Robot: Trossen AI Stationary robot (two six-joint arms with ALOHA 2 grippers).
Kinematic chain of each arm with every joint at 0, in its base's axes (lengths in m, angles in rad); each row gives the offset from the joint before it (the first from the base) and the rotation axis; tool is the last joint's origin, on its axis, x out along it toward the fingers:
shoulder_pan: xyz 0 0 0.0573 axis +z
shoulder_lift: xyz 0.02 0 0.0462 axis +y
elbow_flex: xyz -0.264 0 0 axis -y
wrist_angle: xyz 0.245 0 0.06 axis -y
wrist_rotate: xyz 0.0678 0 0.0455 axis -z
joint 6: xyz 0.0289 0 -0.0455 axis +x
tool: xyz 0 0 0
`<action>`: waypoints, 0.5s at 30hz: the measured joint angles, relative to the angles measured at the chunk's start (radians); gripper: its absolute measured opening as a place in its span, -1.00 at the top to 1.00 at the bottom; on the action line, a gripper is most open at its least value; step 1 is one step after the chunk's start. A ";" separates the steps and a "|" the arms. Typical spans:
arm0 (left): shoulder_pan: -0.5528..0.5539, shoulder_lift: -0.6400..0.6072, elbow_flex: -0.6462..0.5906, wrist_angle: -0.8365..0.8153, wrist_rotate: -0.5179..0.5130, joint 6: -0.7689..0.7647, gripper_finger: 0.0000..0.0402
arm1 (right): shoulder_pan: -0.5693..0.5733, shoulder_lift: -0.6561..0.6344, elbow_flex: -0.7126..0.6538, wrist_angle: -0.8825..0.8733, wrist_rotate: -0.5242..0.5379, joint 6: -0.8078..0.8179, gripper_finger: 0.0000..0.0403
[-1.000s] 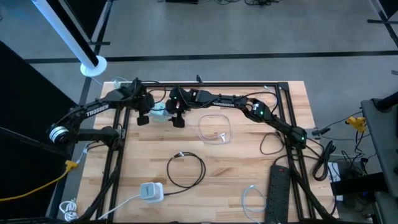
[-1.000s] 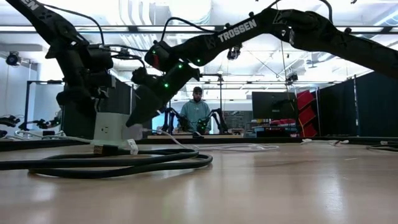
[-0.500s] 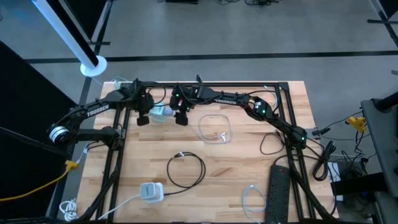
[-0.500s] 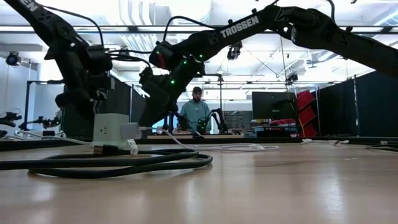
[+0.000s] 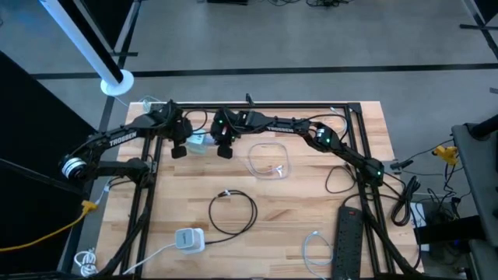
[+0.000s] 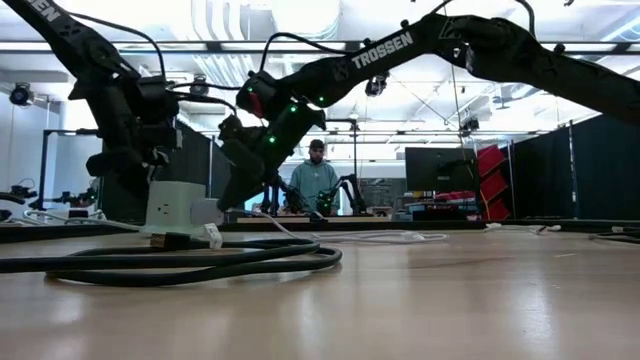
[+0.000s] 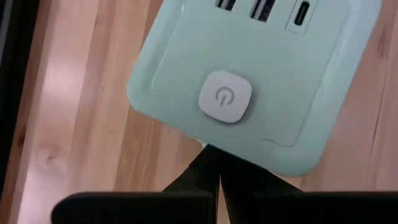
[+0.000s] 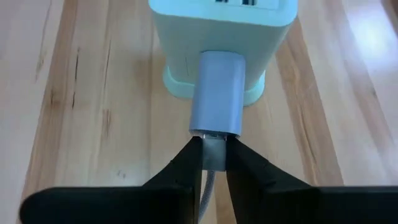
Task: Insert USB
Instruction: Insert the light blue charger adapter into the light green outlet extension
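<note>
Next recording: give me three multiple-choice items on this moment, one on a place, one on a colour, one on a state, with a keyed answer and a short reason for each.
1. Where on the table is the charger block?
A. near the black power strip
B. at the far edge, between the two grippers
C. inside the black cable loop

2. What colour is the charger block's body?
A. pale green
B. red
C. black

3. What is the right gripper doing?
A. hanging open over bare wood
B. pinching the cable just behind the USB plug
C. holding the clear dish

Answers: 1 B, the high view shows it between the left gripper and the right one. 2 A, both wrist views show it. 3 B, the right wrist view shows the fingers closed there.
</note>
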 joint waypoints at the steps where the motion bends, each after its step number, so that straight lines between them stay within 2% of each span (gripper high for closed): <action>1: 0.000 0.000 -0.001 0.000 0.000 -0.007 1.00 | 0.000 0.000 -0.001 0.009 -0.002 0.010 0.79; 5: -0.006 0.007 -0.012 0.011 -0.001 -0.022 1.00 | 0.000 0.001 -0.001 0.028 0.000 0.039 0.78; 10: -0.028 0.037 -0.014 0.034 -0.009 -0.042 1.00 | 0.003 0.015 -0.001 0.039 0.021 0.045 0.63; 15: -0.031 0.038 -0.014 0.040 -0.009 -0.054 1.00 | 0.004 0.028 -0.001 0.040 0.022 0.041 0.60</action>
